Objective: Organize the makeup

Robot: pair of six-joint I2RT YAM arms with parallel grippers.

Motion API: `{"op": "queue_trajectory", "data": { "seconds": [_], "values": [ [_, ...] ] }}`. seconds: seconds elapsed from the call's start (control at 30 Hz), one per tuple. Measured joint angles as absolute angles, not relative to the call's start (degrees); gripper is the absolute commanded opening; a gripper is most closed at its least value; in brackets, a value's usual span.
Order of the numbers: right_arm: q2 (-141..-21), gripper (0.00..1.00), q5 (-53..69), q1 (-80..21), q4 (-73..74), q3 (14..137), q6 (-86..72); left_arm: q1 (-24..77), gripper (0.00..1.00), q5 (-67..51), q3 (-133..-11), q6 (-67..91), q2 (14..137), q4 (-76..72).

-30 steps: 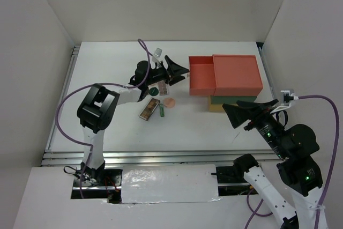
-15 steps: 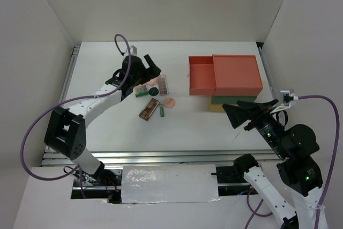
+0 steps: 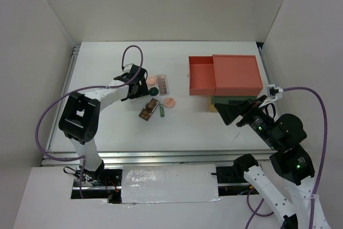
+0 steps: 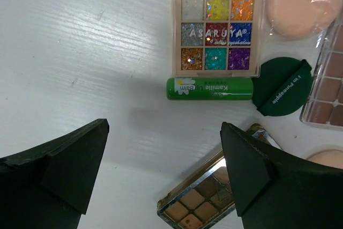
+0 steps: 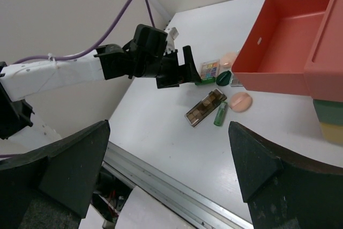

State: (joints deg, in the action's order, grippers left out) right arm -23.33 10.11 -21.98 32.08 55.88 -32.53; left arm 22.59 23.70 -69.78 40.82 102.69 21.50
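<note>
The left gripper (image 4: 163,130) hangs wide open and empty over the table (image 4: 69,41), at the near edge of the makeup cluster. Ahead of it a green tube (image 4: 209,88) lies just beside a glitter palette (image 4: 217,29), its end by a dark green compact (image 4: 282,87). A peach compact (image 4: 303,1) and a brown palette (image 4: 211,199) lie near. The right gripper (image 5: 167,132) is wide open and empty, raised well apart from the makeup, near the red drawer (image 5: 281,41).

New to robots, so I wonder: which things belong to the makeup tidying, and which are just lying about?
Job: glitter palette, brown palette, clear-cased palette, green tubes, dark green compact, peach compacts.
Not makeup: drawer box, its red drawer open.
</note>
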Motion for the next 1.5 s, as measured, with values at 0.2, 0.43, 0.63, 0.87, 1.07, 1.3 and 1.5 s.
{"op": "queue_trajectory", "data": {
  "seconds": [0.2, 0.43, 0.63, 0.87, 1.07, 1.3, 1.5],
  "values": [
    [-23.4, 1.0, 10.4, -22.0, 32.0, 55.5, -32.4, 22.6, 0.99, 21.8, -70.4, 40.3, 103.5, 21.1],
    [-23.5, 1.0, 10.4, -22.0, 32.0, 55.4, -32.1, 22.6, 1.0, 18.5, -73.5, 39.0, 103.9, 19.3],
    [-23.4, 1.0, 11.3, -22.0, 32.0, 55.4, -31.9, 22.6, 0.99, 17.6, -76.1, 39.0, 106.8, 18.5],
    [-23.4, 1.0, 12.1, -22.0, 31.9, 55.4, -31.7, 22.6, 0.99, 17.6, -76.1, 39.0, 108.7, 18.5],
    [-23.4, 1.0, 12.8, -22.0, 31.7, 55.4, -31.6, 22.6, 0.99, 17.6, -76.1, 39.0, 110.8, 18.5],
    [-23.4, 1.0, 12.8, -22.0, 31.7, 55.4, -31.5, 22.6, 0.9, 17.8, -76.1, 39.3, 111.3, 18.0],
    [-23.4, 1.0, 12.8, -22.0, 31.7, 55.4, -31.4, 22.4, 0.89, 18.1, -75.0, 39.3, 111.3, 17.1]
  ]
}}
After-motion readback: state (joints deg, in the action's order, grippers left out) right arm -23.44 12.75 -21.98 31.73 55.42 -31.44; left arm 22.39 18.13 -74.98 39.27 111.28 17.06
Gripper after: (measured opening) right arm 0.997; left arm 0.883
